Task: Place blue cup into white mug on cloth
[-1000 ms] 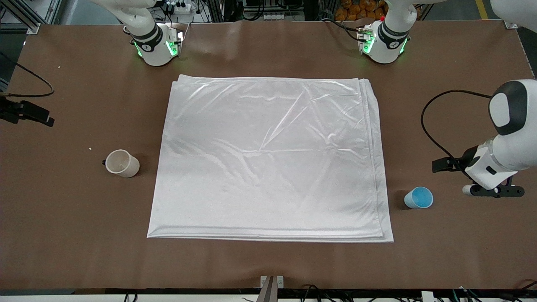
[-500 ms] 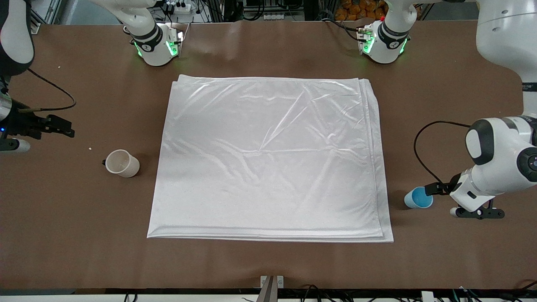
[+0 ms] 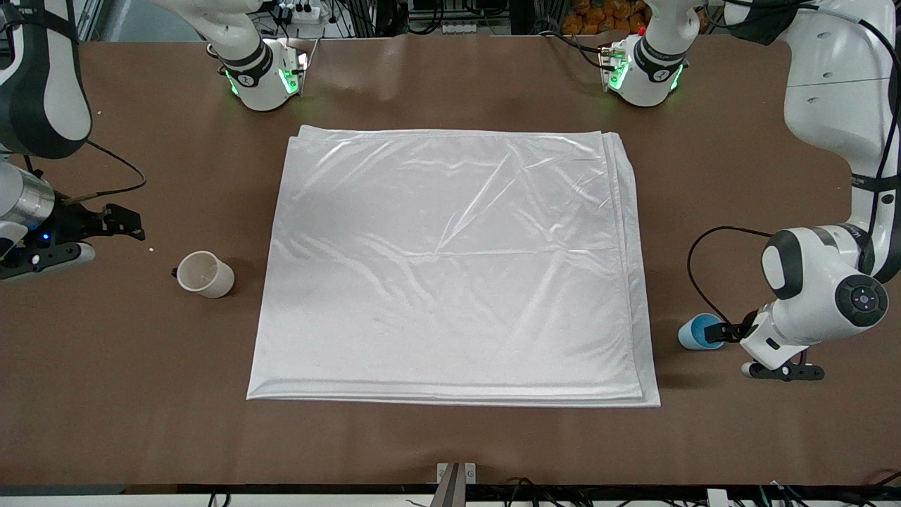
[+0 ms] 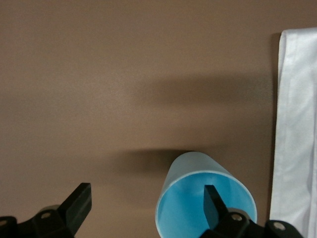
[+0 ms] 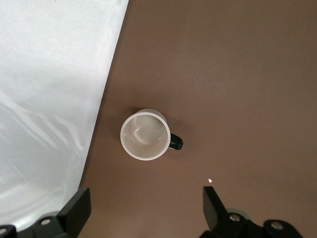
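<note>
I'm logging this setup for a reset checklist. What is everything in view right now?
cloth: one, shiny white, mid-table.
white mug: one, cream with black handle, upright on bare table beside the cloth, toward the right arm's end.
blue cup: one, light blue, upright on bare table beside the cloth, toward the left arm's end.
table: one, brown.
left hand: open, one finger above the blue cup.
right hand: open, over table near the white mug.

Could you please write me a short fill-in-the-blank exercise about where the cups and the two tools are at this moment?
1. The white mug stands on the bare ____, not on the cloth.
2. One finger of the left tool is over the inside of the ____ cup.
3. The right tool is open, and the mug's handle is ____ in colour.

Missing words: table; blue; black
</note>
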Action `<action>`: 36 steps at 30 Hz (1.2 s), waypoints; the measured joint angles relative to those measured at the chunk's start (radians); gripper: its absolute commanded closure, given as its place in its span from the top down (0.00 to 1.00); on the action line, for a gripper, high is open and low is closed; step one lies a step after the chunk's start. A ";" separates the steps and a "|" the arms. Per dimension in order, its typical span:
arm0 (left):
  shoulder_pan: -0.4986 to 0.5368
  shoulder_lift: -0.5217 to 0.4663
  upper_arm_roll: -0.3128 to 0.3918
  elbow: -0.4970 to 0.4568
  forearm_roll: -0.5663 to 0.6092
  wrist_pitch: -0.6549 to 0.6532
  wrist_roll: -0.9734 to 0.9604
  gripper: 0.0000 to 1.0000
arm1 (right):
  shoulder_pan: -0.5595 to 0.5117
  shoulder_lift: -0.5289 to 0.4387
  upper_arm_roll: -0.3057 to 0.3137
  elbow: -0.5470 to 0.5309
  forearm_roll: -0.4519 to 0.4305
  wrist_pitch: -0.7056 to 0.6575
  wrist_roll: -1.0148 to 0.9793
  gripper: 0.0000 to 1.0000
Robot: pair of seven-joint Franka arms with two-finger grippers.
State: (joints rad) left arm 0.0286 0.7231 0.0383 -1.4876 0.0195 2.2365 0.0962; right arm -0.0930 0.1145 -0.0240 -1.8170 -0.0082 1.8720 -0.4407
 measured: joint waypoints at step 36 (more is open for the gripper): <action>-0.004 0.039 -0.006 0.002 0.000 0.016 -0.037 0.00 | -0.099 0.163 -0.006 -0.038 -0.001 0.124 -0.912 1.00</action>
State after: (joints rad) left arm 0.0249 0.7625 0.0319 -1.4860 0.0195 2.2523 0.0591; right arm -0.1924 0.2778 -0.0299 -1.8552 -0.0096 1.9965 -1.3524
